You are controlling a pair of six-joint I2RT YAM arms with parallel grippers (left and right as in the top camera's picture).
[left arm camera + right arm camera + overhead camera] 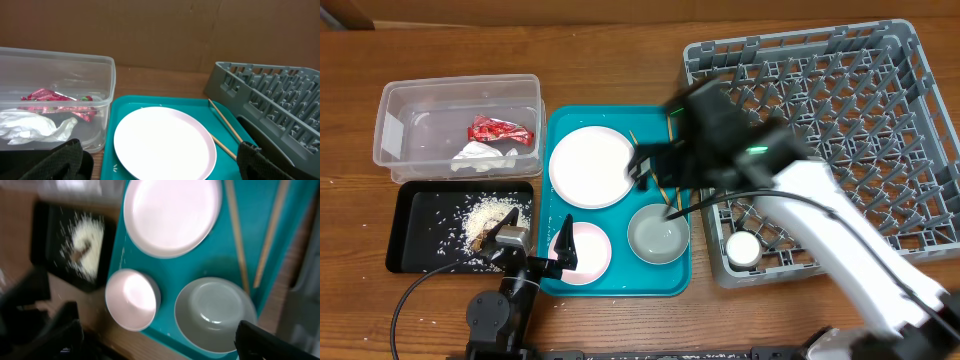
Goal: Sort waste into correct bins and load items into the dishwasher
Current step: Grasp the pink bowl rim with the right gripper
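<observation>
The teal tray (552,125) holds a large white plate (592,165), a small pinkish bowl (585,250), a pale bowl (657,235) and two wooden chopsticks (670,200). A small white cup (743,248) sits in the grey dish rack (840,130). The clear tub (410,110) holds the red wrapper (500,130) and white napkin (480,155). Rice with brown scraps (490,218) lies in the black tray (415,230). My right gripper (160,335) is open and empty above the tray. My left gripper (160,162) is open and empty, facing the large plate (165,142).
In the overhead view the right arm (720,140) is blurred across the tray's right side and the rack's left edge. The left arm's base (500,310) stands at the table's front edge. Cardboard walls close off the back.
</observation>
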